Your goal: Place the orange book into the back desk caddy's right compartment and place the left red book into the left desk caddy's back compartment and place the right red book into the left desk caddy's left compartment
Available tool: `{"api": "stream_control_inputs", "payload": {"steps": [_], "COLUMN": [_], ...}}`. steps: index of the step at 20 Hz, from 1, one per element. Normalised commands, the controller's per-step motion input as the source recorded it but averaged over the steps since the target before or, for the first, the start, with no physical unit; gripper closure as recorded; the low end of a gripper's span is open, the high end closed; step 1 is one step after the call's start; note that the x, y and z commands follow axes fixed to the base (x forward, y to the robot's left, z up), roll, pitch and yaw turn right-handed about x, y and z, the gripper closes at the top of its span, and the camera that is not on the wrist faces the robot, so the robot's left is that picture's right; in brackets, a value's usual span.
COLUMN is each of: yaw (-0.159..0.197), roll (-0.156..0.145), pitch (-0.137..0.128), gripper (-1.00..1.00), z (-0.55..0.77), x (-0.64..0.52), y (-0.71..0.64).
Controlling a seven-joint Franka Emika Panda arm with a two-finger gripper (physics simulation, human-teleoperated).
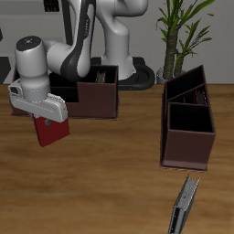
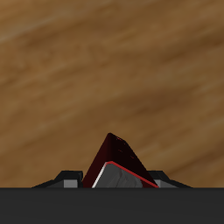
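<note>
Right red book (image 1: 51,131), clamped in the end effector (image 1: 44,117), hangs above the bench (image 1: 110,174) near the back desk caddy (image 1: 91,96).

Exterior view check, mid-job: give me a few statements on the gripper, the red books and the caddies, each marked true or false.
1. The gripper holds a dark red book above the table. True.
2. The held book already sits inside a caddy. False: it hangs in the air, outside the back desk caddy.
3. Another book lies on the table near the front edge. True.
4. The left desk caddy is tipped on its side. False: it stands upright, openings up.
5. The wrist view shows the orange book clamped. False: it shows a dark red book.
</note>
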Motion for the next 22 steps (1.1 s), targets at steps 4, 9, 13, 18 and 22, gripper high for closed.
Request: {"api": "stream_control_inputs", "payload": {"steps": [4, 9, 13, 18, 22], "yaw": [0.014, 0.062, 0.059, 0.045, 0.083], "roll": [-0.041, -0.010, 0.020, 0.076, 0.039], "pitch": [-0.040, -0.033, -0.046, -0.054, -0.032], "gripper": [1.00, 1.00, 1.00, 1.00, 1.00], "z": [0.53, 0.81, 0.76, 0.63, 0.34], "x": [0.04, -0.01, -0.14, -0.26, -0.22], "y": [0.26, 0.63, 0.66, 0.80, 0.70]}}
